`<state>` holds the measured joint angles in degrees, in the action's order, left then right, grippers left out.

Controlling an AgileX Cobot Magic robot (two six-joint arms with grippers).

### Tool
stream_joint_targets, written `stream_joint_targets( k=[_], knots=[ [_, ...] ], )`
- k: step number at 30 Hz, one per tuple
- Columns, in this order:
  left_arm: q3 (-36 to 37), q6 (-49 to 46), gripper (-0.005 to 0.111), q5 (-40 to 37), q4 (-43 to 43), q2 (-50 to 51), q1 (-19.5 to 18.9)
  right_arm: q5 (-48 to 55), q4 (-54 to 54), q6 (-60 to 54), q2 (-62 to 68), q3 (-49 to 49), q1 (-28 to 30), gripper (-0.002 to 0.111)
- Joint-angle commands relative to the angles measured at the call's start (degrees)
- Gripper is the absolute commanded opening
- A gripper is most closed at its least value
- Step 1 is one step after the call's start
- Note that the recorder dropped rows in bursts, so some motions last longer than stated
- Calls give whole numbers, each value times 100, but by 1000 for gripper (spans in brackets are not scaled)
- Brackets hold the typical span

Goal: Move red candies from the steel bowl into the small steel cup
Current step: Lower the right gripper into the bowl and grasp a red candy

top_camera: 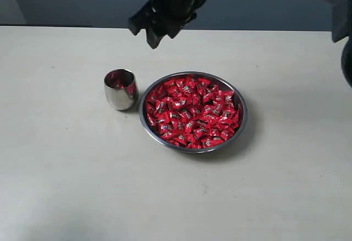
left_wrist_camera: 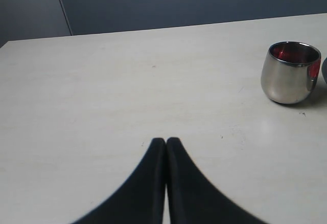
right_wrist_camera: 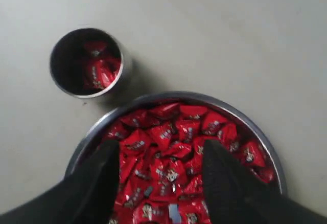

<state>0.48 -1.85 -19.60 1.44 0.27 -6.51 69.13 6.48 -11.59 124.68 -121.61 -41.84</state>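
On the left, the left pincer (left_wrist_camera: 166, 143) has its fingers pressed together and holds nothing. It sits high over bare table (top_camera: 66, 169), well apart from the work, and we take it to be parked there so the other arm has room. Next comes the small steel cup (top_camera: 120, 89), upright at about 10 o'clock of the steel bowl (top_camera: 246, 113), just beside its rim with a narrow gap showing in the right wrist view. We think it is set that close to keep each carry short. A few red wrappers already lie inside it. The right pincer (right_wrist_camera: 159, 147) hangs above the bowl's 12 o'clock edge, partly open and empty, with its opening facing down over the heap. We read that as ready to drop onto one piece. The red candies (top_camera: 192, 111) fill the bowl nearly to the rim, so most of the job remains.
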Motion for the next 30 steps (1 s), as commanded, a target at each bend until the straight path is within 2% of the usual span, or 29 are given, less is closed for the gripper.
stream_joint_targets(
  k=[1, 5, 10, 13, 18, 30],
  knots=[
    [-48, 16, 0, 37, 11, -27, 31, -190, 5, 26, -464, 986, 173, 49],
    [-48, 16, 0, 37, 11, -27, 31, -1201, -79, -24, -828, 2296, 185, 49],
    [-48, 16, 0, 37, 11, -27, 31, -1945, 51, -38, -776, 3115, 185, 49],
    [-48, 16, 0, 37, 11, -27, 31, -2092, 175, -38, -541, 3159, 185, 50],
    [-48, 16, 0, 37, 11, -27, 31, -2465, 279, -25, -252, 3159, 185, 61],
    [-48, 16, 0, 37, 11, -27, 31, -2771, 416, -37, 112, 3159, 175, 61]
  ],
)
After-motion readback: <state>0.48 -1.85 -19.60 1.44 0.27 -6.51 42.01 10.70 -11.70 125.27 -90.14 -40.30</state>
